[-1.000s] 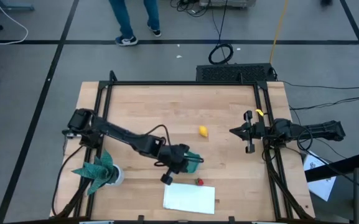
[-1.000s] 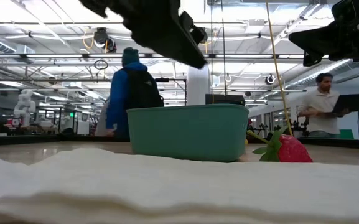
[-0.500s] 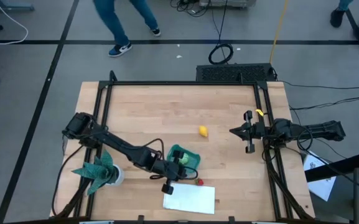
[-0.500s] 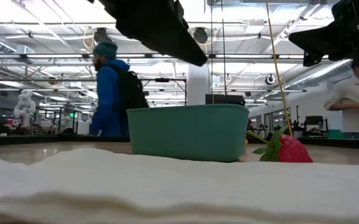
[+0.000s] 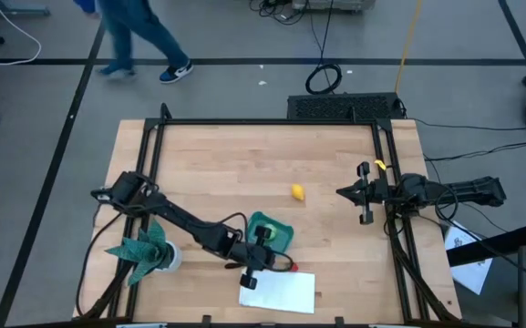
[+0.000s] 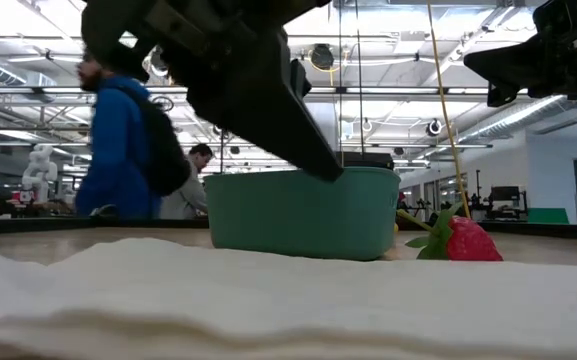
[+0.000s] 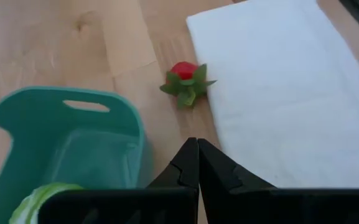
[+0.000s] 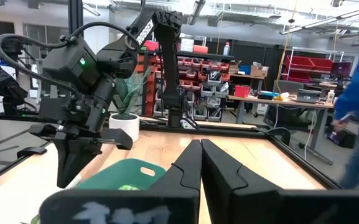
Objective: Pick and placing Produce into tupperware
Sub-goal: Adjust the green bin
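Observation:
The teal tupperware stands on the wooden table with a green round piece inside it. A red strawberry lies just on its near side, at the edge of a white cloth. A yellow lemon lies alone at the table's middle. My left gripper is shut and empty. It slants down beside the tupperware's near wall, pointing toward the strawberry. My right gripper is shut and waits at the table's right side.
A white folded cloth lies at the near edge, right of my left gripper. A teal leafy plant in a white pot stands near left. A black frame rims the table. People walk in the room beyond.
My left gripper has moved off from above the tupperware toward the table's near edge and down, staying shut, and now hangs low beside the tub's near wall. The tub and its green piece, covered before, now show from above. A person has walked leftward beyond the table.

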You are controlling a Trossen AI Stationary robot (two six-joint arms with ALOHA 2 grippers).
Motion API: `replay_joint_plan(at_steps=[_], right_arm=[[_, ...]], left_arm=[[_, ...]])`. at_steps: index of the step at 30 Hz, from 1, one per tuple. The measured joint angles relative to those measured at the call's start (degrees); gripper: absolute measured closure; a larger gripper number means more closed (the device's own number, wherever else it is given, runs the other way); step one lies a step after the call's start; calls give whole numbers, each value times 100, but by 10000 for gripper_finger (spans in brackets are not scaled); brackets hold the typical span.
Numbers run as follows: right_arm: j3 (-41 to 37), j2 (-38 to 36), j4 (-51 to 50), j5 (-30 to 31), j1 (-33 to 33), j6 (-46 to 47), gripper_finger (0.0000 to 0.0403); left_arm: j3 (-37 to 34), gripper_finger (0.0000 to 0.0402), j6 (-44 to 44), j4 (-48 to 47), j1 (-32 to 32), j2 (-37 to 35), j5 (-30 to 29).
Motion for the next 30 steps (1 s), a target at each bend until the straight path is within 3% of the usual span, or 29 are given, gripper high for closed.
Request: replay_joint_plan(at_steps=[7,30], right_arm=[[0,0,0,0,2,1,403],[0,0,1,0,0,3,403]], left_arm=[[-2,401,12,-34,79,-1,-284],[-2,401,91,148,626,-1,-87]])
